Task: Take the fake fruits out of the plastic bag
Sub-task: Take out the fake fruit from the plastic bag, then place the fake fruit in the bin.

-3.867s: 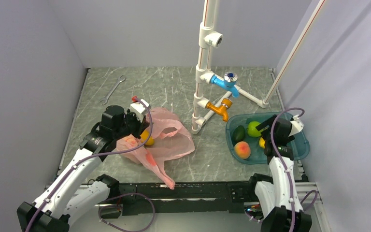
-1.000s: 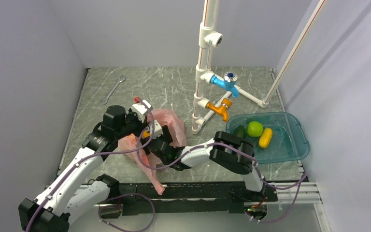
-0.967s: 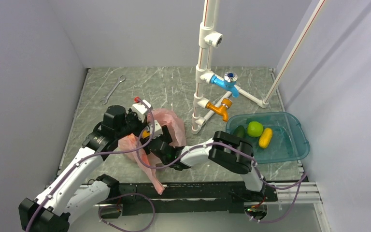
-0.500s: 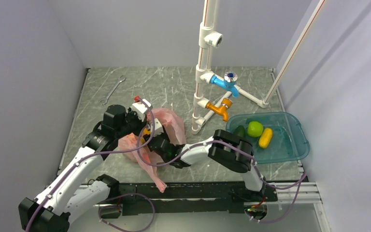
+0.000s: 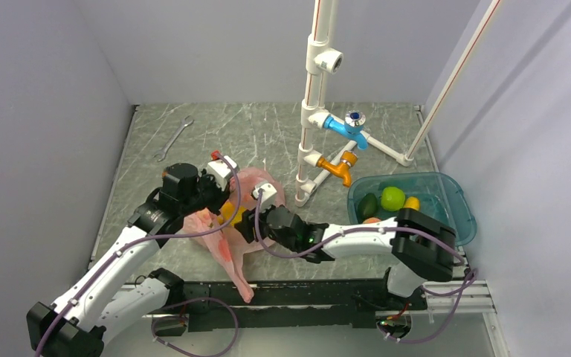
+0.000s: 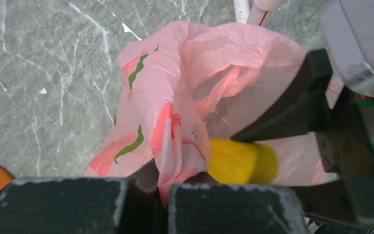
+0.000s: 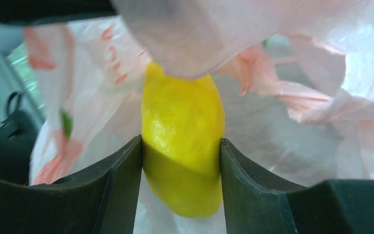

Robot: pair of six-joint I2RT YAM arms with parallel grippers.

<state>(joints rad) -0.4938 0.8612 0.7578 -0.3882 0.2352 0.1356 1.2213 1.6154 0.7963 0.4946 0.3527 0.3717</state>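
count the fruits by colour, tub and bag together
green: 2, apple and avocado
yellow: 2, tub mango and bag mango
pink-orange: 1, peach, partly hidden
total: 5
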